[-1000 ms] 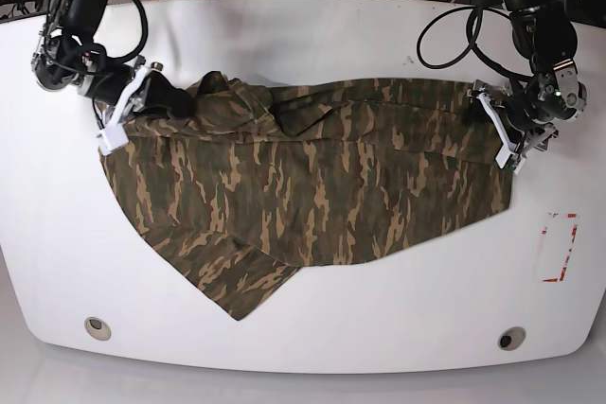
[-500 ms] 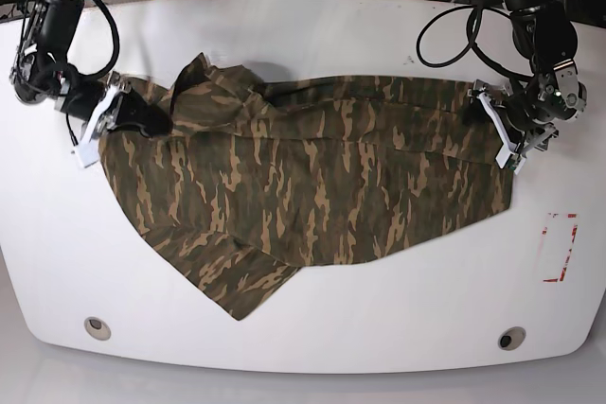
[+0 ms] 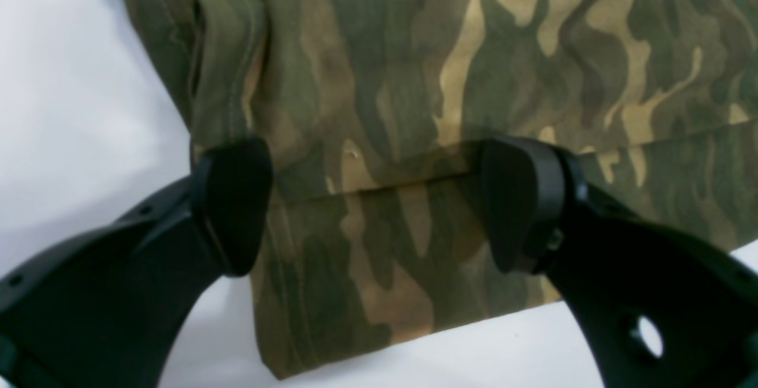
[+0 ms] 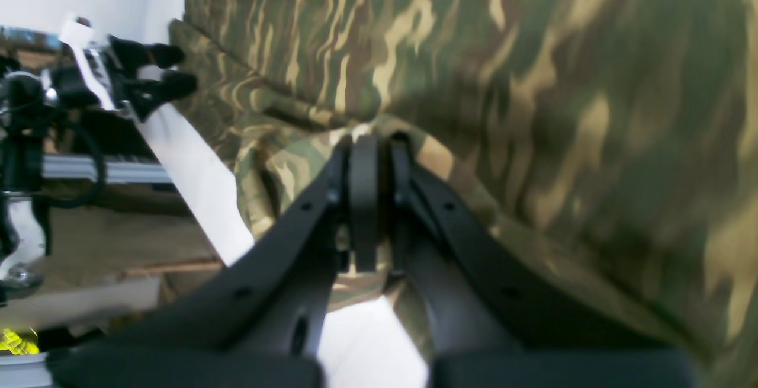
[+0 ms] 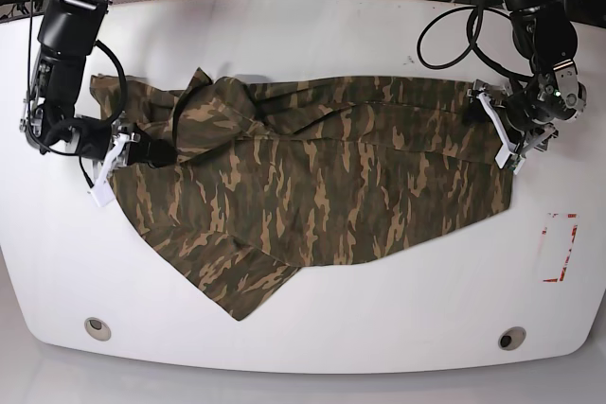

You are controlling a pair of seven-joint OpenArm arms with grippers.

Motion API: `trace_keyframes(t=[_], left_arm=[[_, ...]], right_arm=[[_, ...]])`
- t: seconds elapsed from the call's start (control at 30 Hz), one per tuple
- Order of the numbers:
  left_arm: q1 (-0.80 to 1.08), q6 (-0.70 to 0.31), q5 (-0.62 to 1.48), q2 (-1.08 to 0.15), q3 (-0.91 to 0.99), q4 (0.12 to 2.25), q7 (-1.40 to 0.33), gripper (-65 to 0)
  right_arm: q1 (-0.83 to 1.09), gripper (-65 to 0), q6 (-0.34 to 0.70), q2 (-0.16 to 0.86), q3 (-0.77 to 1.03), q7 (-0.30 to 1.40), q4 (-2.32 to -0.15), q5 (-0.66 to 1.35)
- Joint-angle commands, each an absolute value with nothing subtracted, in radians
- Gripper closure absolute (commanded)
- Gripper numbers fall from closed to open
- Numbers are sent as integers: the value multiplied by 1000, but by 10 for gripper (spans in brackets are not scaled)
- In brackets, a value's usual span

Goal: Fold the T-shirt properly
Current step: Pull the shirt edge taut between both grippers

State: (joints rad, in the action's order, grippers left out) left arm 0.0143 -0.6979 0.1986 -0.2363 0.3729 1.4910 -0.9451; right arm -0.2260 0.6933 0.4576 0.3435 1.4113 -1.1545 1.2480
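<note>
- T-shirt (image 5: 312, 196) in olive, brown and tan camouflage, lying across the white desk (image 5: 417, 319), its long axis running side to side in the base view.
- One pointed part of the cloth reaches toward the desk's near edge, left of centre; the neck band cannot be made out, so which way the collar faces is unclear.
- Its upper part is doubled over in soft, limp layers, with rumpled ridges near the right hand (image 4: 382, 160) and flatter cloth with stitched seams under the left hand (image 3: 379, 210).
- The right hand is closed on a pinched fold of the T-shirt; its fingertips blur into the cloth in its wrist view.
- The left hand is open, its dark, rounded fingers apart over the shirt's other end; whether they touch it is unclear.
- Both arms are cut off by the base view's top edge.
- Round fittings (image 5: 98, 328) sit near the desk's rounded front corners.
</note>
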Motion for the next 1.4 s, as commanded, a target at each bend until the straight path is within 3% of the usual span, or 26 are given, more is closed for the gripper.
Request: trace_keyframes(t=[0.0, 0.17, 0.27, 0.4, 0.5, 0.57, 0.83, 1.13, 1.2, 1.37], left_arm=[[2, -698, 200, -248, 377, 1506, -938, -522], [2, -698, 200, -248, 377, 1508, -938, -522], [2, -698, 200, -248, 377, 1508, -938, -522], [2, -698, 200, -248, 377, 1508, -938, -522], [2, -698, 200, -246, 377, 1508, -938, -522], [2, -698, 200, -245, 377, 1508, -938, -522], [2, -698, 200, -243, 377, 1503, -938, -522], [4, -698, 200, -243, 377, 1504, -937, -522], [12, -698, 200, -243, 375, 1504, -937, -522], [15, -698, 200, -243, 375, 1504, -937, -522]], right_arm=[[-280, -33, 698, 486, 325, 1380, -1135, 1181], [-312, -46, 698, 487, 302, 1371, -1175, 981], [-265, -168, 698, 498, 306, 1371, -1262, 940], [-143, -441, 698, 510, 354, 1371, -1423, 957], [-56, -596, 698, 490, 418, 1371, -1543, 955], [-4, -633, 698, 475, 447, 1371, -1629, 946], [151, -634, 698, 435, 467, 1365, -1847, 944], [130, -621, 698, 358, 461, 1325, -1837, 816], [107, -564, 698, 343, 460, 1323, -1837, 763], [54, -271, 698, 325, 401, 1322, -1836, 676]])
